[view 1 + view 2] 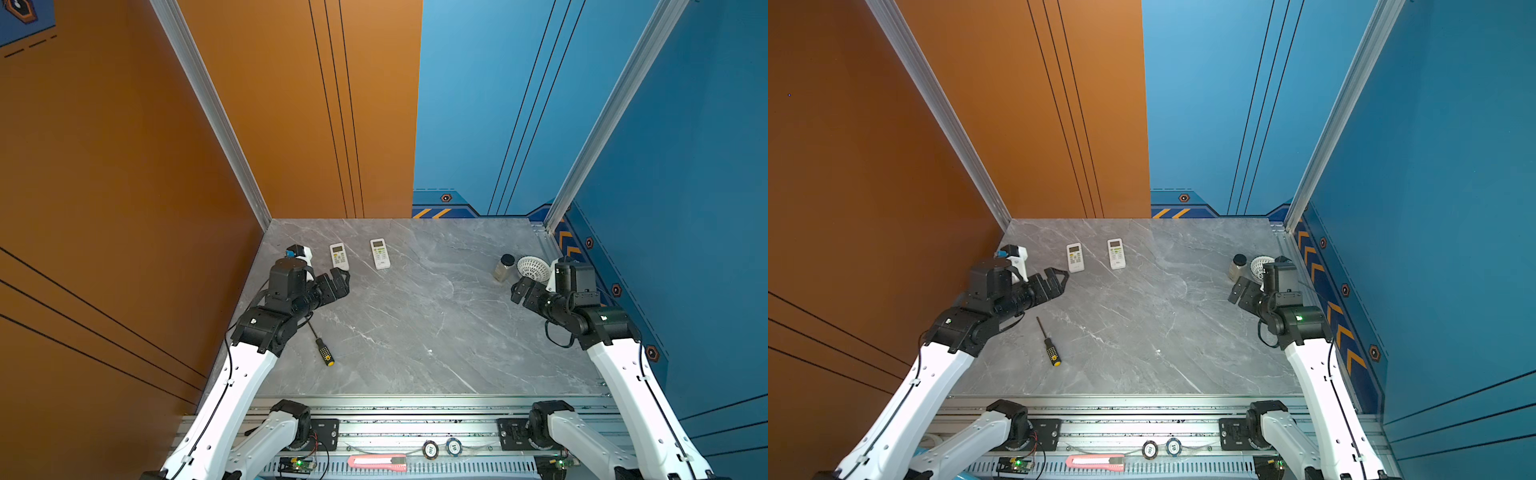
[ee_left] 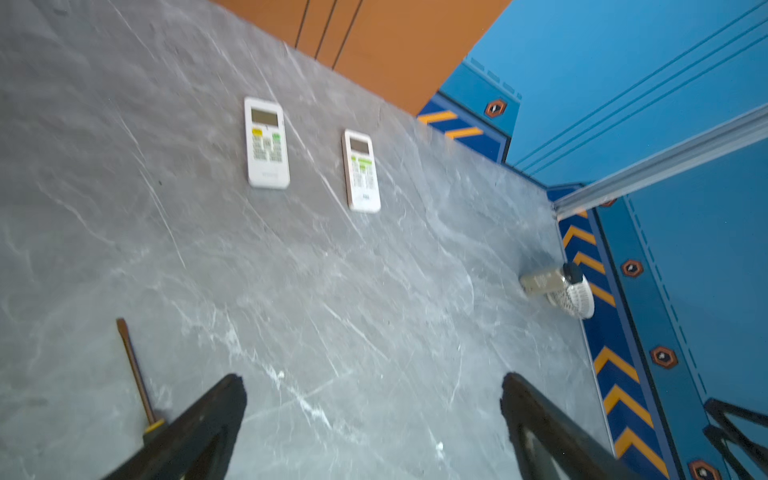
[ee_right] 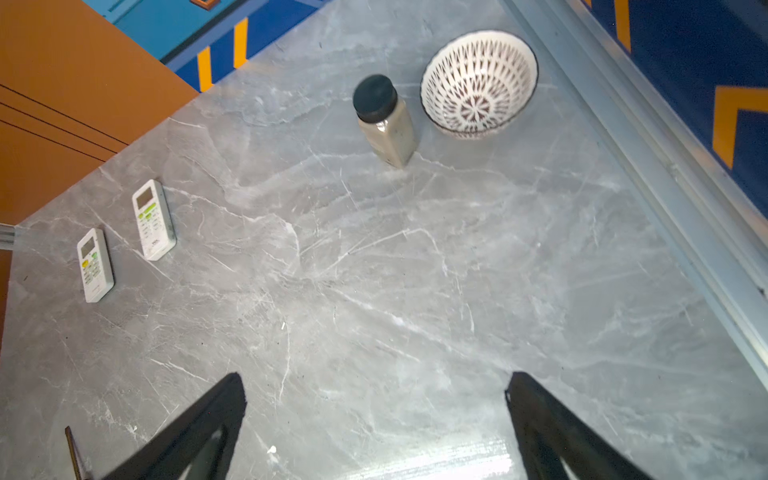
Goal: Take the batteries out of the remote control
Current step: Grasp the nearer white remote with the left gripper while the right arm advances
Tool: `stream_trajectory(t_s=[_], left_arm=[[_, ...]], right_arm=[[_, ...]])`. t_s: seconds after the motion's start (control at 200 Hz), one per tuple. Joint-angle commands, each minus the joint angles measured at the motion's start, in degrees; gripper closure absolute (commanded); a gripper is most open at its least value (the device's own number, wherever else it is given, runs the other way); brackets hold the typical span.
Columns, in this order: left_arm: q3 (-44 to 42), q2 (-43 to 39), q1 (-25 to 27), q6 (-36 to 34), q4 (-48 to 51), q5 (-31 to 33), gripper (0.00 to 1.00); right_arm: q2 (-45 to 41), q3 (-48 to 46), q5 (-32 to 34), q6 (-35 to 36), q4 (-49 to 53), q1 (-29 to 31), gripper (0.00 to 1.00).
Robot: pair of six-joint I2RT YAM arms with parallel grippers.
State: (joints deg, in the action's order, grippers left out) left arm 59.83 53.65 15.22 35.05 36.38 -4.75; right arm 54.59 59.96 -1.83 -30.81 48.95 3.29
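Note:
Two white remote controls lie face up, side by side, at the back left of the grey marble table: one [image 1: 339,256] [image 1: 1075,257] [image 2: 267,143] [image 3: 94,264] further left, one [image 1: 380,253] [image 1: 1116,253] [image 2: 361,171] [image 3: 153,219] beside it. Both show only screens and buttons, and the batteries are hidden. My left gripper [image 1: 341,281] [image 1: 1060,277] [image 2: 374,386] hovers open just in front of the further-left remote, touching nothing. At the right side, far from both remotes, my right gripper [image 1: 519,291] [image 1: 1237,292] [image 3: 374,386] is open and empty.
A black-and-yellow screwdriver [image 1: 322,347] [image 1: 1050,347] [image 2: 135,370] lies near the left arm. A black-capped bottle [image 1: 504,268] [image 3: 384,120] and a patterned bowl [image 1: 533,268] [image 3: 478,83] stand at back right. A small white-and-black camera mount sits on my left gripper. A pink knife [image 1: 376,462] rests on the front rail.

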Motion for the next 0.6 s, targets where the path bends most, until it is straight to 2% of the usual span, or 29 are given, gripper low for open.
stream_trajectory(t_s=[0.0,0.26,0.4,0.511,0.591], left_arm=[[1.85,-0.55,1.57,0.72,5.48,-1.72,0.02],[1.23,-2.35,2.61,0.08,7.57,-1.05,0.02],[2.19,-2.29,2.39,0.62,13.82,1.61,0.02],[2.01,-2.05,1.29,2.35,21.83,6.51,0.02],[-0.04,-2.82,-0.83,3.5,23.28,6.69,0.02]], right_arm=[[0.61,0.87,-2.62,-2.57,3.64,-0.78,0.0],[2.89,0.97,-6.45,3.99,1.57,0.43,0.0],[2.72,0.03,-10.42,4.99,-1.93,4.46,0.0],[3.31,0.07,-5.29,5.07,-1.35,8.85,0.0],[3.83,-0.37,-5.13,4.92,-1.49,9.15,0.0]])
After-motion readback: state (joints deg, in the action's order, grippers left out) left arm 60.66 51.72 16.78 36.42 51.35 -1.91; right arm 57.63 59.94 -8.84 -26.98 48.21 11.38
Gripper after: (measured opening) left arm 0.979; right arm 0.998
